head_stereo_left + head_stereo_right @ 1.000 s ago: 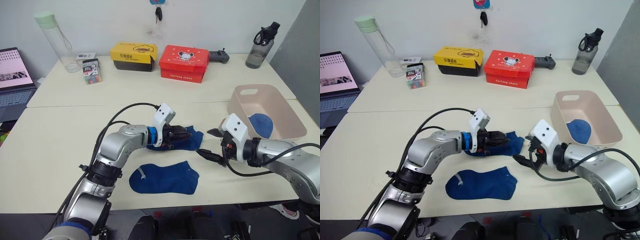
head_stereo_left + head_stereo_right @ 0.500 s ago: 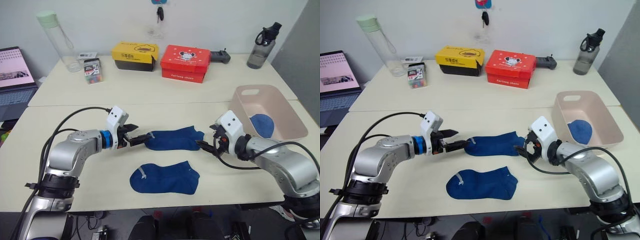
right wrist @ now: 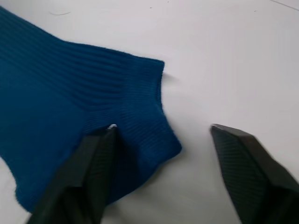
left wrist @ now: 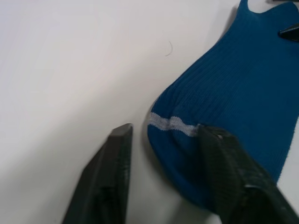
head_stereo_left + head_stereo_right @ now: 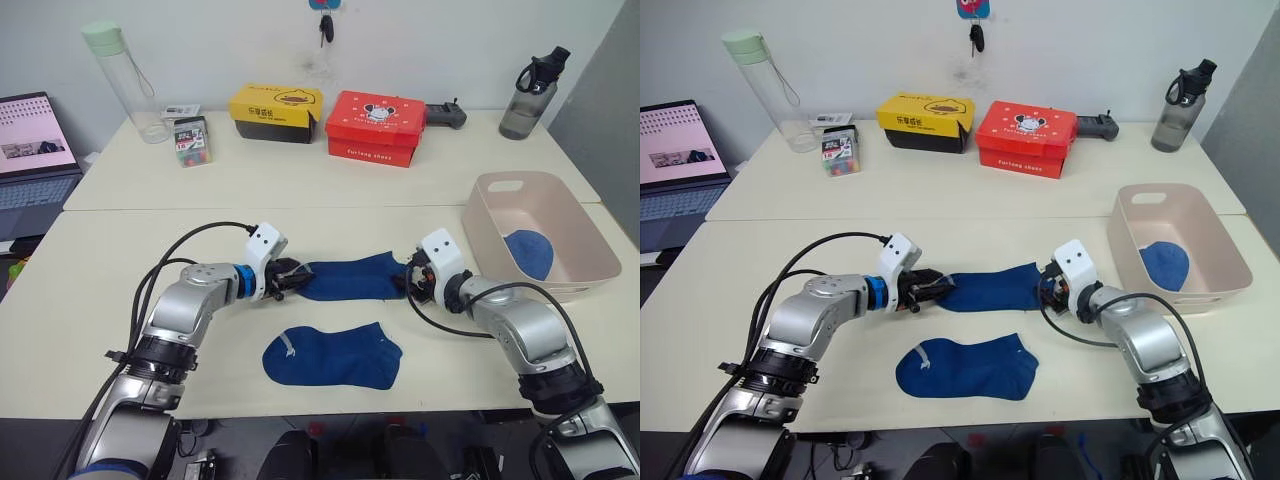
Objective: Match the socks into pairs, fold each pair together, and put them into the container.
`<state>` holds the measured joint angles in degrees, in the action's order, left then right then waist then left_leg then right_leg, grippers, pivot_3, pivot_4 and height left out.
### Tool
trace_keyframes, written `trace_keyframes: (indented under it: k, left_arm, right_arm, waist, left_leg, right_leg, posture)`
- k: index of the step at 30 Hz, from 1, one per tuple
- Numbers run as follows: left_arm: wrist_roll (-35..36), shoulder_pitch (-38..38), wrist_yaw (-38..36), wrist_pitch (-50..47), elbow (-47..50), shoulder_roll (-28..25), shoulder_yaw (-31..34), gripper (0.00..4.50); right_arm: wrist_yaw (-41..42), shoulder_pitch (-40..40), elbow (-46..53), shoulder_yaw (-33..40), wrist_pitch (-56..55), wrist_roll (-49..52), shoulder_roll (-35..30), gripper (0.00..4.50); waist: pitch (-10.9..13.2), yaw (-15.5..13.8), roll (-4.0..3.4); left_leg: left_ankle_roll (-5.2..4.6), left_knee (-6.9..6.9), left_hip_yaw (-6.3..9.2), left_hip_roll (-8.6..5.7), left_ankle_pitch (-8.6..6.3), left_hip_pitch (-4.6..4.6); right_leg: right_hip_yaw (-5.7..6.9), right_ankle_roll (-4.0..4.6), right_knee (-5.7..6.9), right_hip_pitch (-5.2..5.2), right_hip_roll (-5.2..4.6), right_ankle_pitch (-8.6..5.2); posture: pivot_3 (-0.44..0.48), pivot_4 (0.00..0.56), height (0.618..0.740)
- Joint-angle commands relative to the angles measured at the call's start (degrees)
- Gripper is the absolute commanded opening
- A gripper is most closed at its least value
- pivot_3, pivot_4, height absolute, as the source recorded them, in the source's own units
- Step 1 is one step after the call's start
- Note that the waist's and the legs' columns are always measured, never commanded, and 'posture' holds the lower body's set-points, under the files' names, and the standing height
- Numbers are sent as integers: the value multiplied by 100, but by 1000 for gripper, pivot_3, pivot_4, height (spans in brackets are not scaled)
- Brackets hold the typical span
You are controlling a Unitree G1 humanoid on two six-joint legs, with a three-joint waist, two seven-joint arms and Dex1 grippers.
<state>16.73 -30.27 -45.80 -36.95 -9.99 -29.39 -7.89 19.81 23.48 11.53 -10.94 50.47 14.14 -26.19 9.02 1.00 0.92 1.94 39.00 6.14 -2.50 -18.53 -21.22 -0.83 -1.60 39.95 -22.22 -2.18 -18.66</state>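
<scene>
A blue sock (image 5: 350, 277) lies stretched flat on the table between my two grippers. My left gripper (image 5: 287, 278) is open at its left end. In the left wrist view the grey-striped end (image 4: 174, 124) sits between the fingers (image 4: 112, 177). My right gripper (image 5: 410, 283) is open at the sock's right end, one finger (image 3: 93, 172) resting on the ribbed cuff (image 3: 140, 107). A second blue sock (image 5: 332, 356) lies flat nearer the front edge. The pinkish-beige container (image 5: 588, 228) stands to the right with a folded blue sock (image 5: 527, 252) inside.
Along the back stand a red box (image 5: 376, 127), a yellow-and-black box (image 5: 277, 112), a tall clear bottle (image 5: 125, 85), a dark bottle (image 5: 530, 80), a small packet (image 5: 190, 140) and a black controller (image 5: 445, 115). A laptop (image 5: 35, 150) sits far left.
The upper sock, partly hidden under my left gripper a second ago, still lies flat. My left gripper swung left, then moved to its left end. My right gripper moved onto its right end.
</scene>
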Motion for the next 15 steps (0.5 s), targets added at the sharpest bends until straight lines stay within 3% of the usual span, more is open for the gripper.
trace_keyframes:
  k: [1, 5, 7, 15]
  left_arm:
    - [108, 58, -134, -88, 67, 187, -38, 1123]
    - [172, 65, -147, -128, 136, 244, 105, 3]
    - [205, 68, -179, -143, 181, 239, 152, 0]
    - [702, 115, -623, -423, 697, -57, 575, 0]
  right_arm:
    - [94, -88, 336, -15, -48, -57, 12, 2193]
    - [151, -156, 519, 38, -19, -23, 29, 785]
    - [194, -189, 604, 70, -23, -13, 11, 80]
    - [107, -356, 992, 215, -126, 88, 253, 24]
  waist:
    - [0, 0, 0]
    - [0, 8, 0]
    - [0, 19, 0]
    - [1, 77, 0]
  left_leg:
    - [0, 0, -1, 0, 0, -1]
    - [0, 0, 0, 0, 0, -1]
    - [0, 0, 0, 0, 0, -1]
    - [0, -2, 1, 3, 0, -2]
  right_leg:
    - [0, 0, 0, 0, 0, 0]
    - [-1, 0, 1, -1, 0, 0]
    - [0, 0, 1, -2, 0, 0]
    - [-1, 0, 1, -5, 2, 0]
  posture:
    - [0, 150, 740]
    - [0, 150, 740]
    - [0, 150, 740]
    - [0, 150, 740]
